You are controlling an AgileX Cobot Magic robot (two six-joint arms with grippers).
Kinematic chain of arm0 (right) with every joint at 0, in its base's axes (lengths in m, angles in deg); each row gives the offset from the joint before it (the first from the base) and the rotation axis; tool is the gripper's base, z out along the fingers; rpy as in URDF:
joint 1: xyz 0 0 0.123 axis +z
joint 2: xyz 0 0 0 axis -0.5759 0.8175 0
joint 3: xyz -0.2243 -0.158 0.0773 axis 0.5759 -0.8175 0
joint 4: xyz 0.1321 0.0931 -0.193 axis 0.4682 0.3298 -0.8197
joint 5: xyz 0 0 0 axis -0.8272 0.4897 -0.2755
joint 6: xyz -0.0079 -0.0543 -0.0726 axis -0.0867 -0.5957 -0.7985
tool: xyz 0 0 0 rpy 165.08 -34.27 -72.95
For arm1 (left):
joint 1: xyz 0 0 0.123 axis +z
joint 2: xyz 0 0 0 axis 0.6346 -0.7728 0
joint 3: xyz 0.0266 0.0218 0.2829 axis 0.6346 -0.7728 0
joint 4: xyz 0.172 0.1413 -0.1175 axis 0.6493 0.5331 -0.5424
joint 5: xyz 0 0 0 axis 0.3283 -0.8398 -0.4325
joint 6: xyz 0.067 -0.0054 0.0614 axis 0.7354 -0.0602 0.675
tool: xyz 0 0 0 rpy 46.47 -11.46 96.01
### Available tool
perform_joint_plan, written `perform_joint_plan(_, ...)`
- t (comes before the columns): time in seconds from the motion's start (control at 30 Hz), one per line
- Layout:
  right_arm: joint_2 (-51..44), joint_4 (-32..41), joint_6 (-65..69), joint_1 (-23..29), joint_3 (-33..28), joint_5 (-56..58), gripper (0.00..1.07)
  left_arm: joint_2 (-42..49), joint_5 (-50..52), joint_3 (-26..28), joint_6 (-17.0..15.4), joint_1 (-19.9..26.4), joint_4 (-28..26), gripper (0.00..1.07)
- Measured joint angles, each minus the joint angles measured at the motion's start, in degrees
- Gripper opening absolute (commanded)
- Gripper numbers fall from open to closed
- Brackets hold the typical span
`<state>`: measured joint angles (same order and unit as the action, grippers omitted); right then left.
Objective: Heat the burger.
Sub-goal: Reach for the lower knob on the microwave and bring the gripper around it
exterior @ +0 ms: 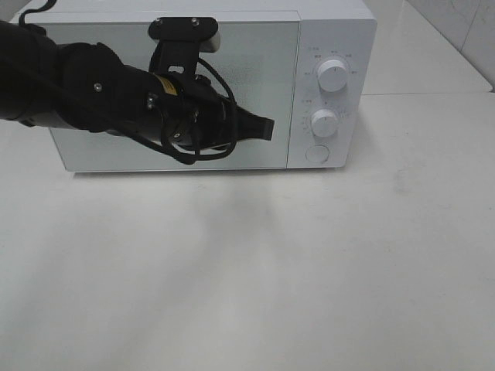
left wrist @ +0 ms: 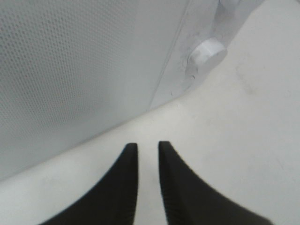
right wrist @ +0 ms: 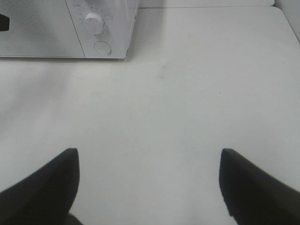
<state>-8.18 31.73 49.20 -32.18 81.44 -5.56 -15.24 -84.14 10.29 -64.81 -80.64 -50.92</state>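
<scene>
**A:** Where is the burger?

**B:** It shows in no view and nowhere on the worktop [exterior: 247, 270]. I judge that it sits behind the closed door [exterior: 263, 62] of the microwave [exterior: 332, 23]. The speckled panel hides the inside.

**A:** And the end effectors?

**B:** The left end effector [exterior: 267, 127] hangs before the door's right edge, just beside the lower knob [exterior: 325, 122]. Its fingers are a narrow slit apart, with nothing between them. The right end effector [right wrist: 147, 152] is high over the worktop, well apart from the microwave, spread wide and empty.

**A:** So what is the step?

**B:** Probably setting a dial. The fingers should spread wider than the knob and come at it squarely. They should close on its rim and turn about its axis, so the oven doesn't shift. Keep off the round button [exterior: 317, 153] below, which likely frees the door.

**A:** What does each view add?

**B:** The high camera shows both knobs, including the upper knob [exterior: 332, 76], and the arm lying across the door. There the left tip looks like a single dark wedge. Only the left wrist view shows the slit between its fingers. The right end effector appears in its own wrist view alone.
</scene>
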Motion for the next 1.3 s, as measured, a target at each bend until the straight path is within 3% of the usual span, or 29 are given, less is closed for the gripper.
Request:
perform_joint_plan(0.03,0.00,0.00,0.00,0.00,0.00,0.00,0.76,0.80,-4.64,0.00,0.00,0.00,0.00,0.83)
perform_joint_plan(0.07,0.00,0.00,0.00,0.00,0.00,0.00,0.76,1.60,-9.17,0.00,0.00,0.00,0.00,1.02)
perform_joint_plan(0.27,0.00,0.00,0.00,0.00,0.00,0.00,0.76,3.61,-17.48,0.00,0.00,0.00,0.52,1.00)
perform_joint_plan(0.33,0.00,0.00,0.00,0.00,0.00,0.00,0.76,5.61,-25.55,0.00,0.00,0.00,2.69,1.00)
perform_joint_plan(0.77,0.00,0.00,0.00,0.00,0.00,0.00,0.76,13.06,-45.49,0.00,-0.57,0.97,9.68,1.00)
perform_joint_plan(1.07,0.00,0.00,0.00,0.00,0.00,0.00,0.76,19.65,-54.60,0.00,-1.43,11.46,10.49,1.00)
perform_joint_plan(1.1,0.00,0.00,0.00,0.00,0.00,0.00,0.76,21.43,-55.63,-0.46,-1.43,14.90,10.71,1.00)
perform_joint_plan(1.13,0.00,0.00,0.00,0.00,0.00,0.00,0.76,21.43,-55.63,-0.46,-1.43,14.90,10.71,1.00)
perform_joint_plan(1.3,0.00,0.00,0.00,0.00,0.00,0.00,0.76,27.67,-57.24,-3.90,-1.43,25.10,11.52,1.00)
